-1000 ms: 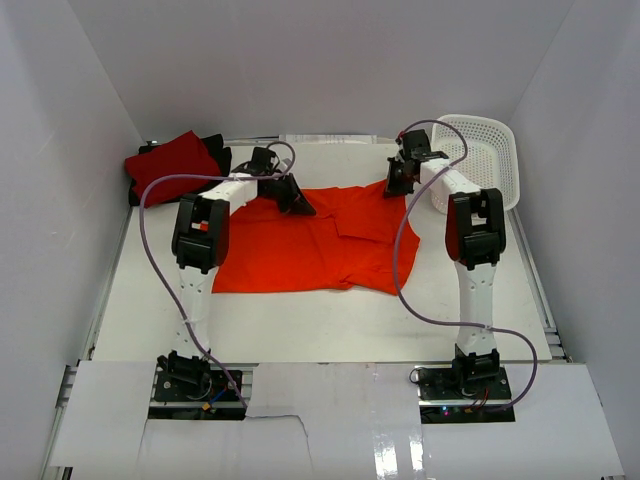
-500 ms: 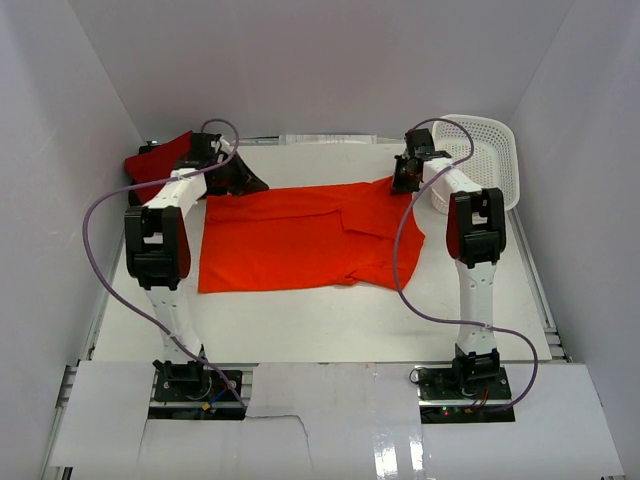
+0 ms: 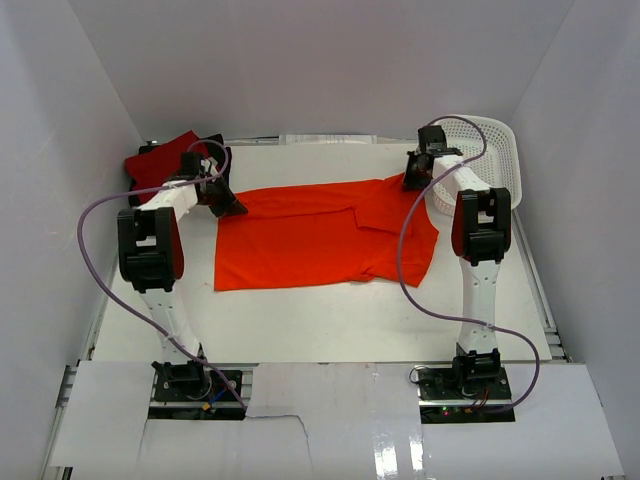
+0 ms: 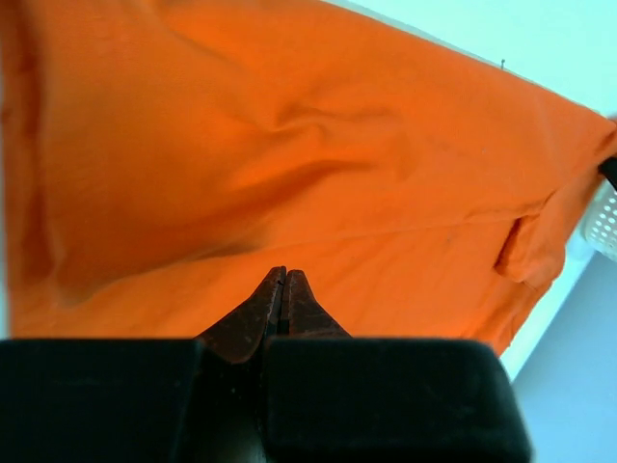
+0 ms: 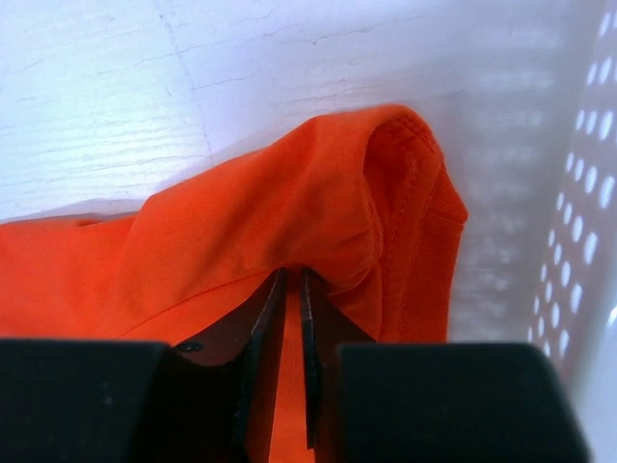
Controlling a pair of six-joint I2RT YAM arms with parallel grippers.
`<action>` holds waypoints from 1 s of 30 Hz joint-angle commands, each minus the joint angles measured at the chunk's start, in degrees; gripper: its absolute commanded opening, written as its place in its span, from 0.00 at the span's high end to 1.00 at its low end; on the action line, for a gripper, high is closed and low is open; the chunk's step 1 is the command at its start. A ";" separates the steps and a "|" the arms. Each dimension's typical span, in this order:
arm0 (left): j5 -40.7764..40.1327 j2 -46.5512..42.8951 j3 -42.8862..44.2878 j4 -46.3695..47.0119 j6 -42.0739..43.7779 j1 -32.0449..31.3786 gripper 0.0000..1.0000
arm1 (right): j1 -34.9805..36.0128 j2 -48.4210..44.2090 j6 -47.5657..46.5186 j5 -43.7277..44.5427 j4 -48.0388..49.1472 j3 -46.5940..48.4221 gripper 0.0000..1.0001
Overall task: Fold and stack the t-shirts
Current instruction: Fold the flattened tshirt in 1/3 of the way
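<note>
**A:** Shut but empty, that left gripper (image 4: pixel 280 275); jaws pressed flat together just above the orange t-shirt (image 4: pixel 318 164); a second ago it sat over the middle of the cloth, and now it has swung well out to its own left.

**B:** And the shirt hasn't followed; from near those tips the far edge now runs fairly straight across to the other arm, with the body spread flat on the table (image 3: pixel 330 330) on the near side.

**A:** At that other end, the right gripper (image 5: pixel 292 275); a hairline gap between the jaws where there was none, yet the sleeve hem still looks pinched at the tips.

**B:** Starting to let go, I'd judge; the white basket (image 5: pixel 578 193) stands just off its right side, close to that sleeve.

**A:** Off the left gripper's outer side, a little further back, the crimson t-shirt (image 3: pixel 165 160) lies in a heap.

**B:** So the spreading looks about done; the orange one seems ready for a first fold; stacking is all still to come.
</note>
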 commanded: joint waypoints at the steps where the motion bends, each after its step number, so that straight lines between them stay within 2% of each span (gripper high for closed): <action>1: -4.35 -7.38 -0.82 -0.02 2.76 0.64 1.00 | -0.35 -2.05 -0.86 -5.02 0.54 0.79 0.81; 5: -10.05 -12.83 -2.84 -0.63 4.26 0.64 0.98 | 1.76 -4.43 -1.56 -10.58 -0.94 1.48 0.68; 9: -19.96 -20.46 -6.52 -1.43 4.44 0.64 0.84 | 6.41 -7.77 -2.44 -11.54 -0.60 -0.19 0.58; 11: -24.10 -22.41 -8.81 -1.34 4.35 0.64 0.81 | 7.91 -8.13 -2.53 -13.82 -0.07 -0.28 0.50; 15: -28.41 -24.70 -11.19 -1.34 5.31 0.64 0.77 | 11.95 -4.72 -2.01 -18.40 0.28 3.40 0.49; 22: -29.32 -22.43 -12.25 0.41 6.98 0.64 0.75 | 15.91 2.33 0.45 -23.76 2.65 9.04 0.50; 24: -28.96 -19.79 -11.46 0.94 6.73 0.72 0.74 | 16.00 4.08 1.24 -24.73 4.58 9.13 0.52; 27: -27.65 -15.84 -10.67 2.87 5.32 0.99 0.75 | 16.00 6.37 2.21 -24.47 5.03 9.83 0.92; 30: -24.31 -12.50 -9.09 4.72 4.53 1.34 0.76 | 16.00 7.34 1.95 -24.11 5.03 9.39 0.92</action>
